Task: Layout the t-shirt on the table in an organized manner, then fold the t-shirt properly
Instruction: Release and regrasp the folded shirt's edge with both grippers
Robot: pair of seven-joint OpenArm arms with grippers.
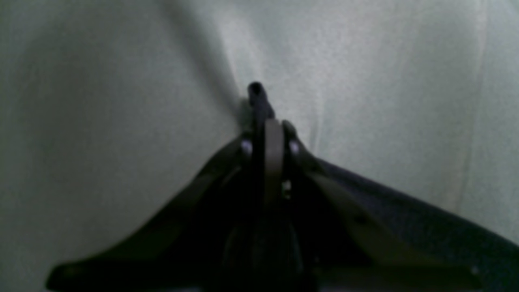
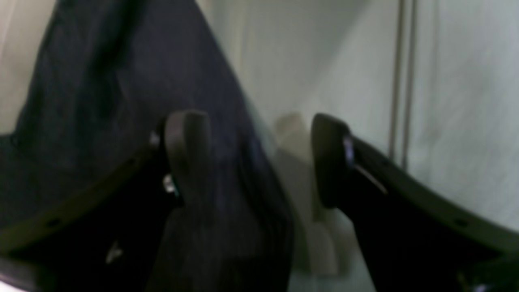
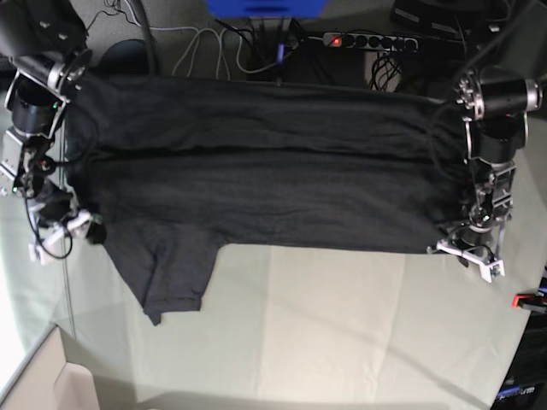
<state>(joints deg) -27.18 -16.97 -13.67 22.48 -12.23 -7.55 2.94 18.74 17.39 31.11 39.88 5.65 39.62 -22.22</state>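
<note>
The black t-shirt [image 3: 256, 171] lies spread wide across the far half of the table [image 3: 342, 325], with one sleeve [image 3: 175, 273] pointing toward the front left. My left gripper [image 3: 466, 249] is at the shirt's right front corner. In the left wrist view the left gripper [image 1: 271, 134] is shut, with a small nub of dark fabric [image 1: 256, 92] sticking out past its tips. My right gripper [image 3: 73, 224] is at the shirt's left edge. In the right wrist view the right gripper [image 2: 259, 158] is open, one finger [image 2: 186, 154] over the shirt [image 2: 101, 101], the other over pale table cloth [image 2: 466, 101].
A red clamp [image 3: 523, 301] sits at the table's right edge. A power strip [image 3: 376, 40], cables and a blue object [image 3: 265, 7] lie behind the table. A pale box corner [image 3: 43, 380] shows at the front left.
</note>
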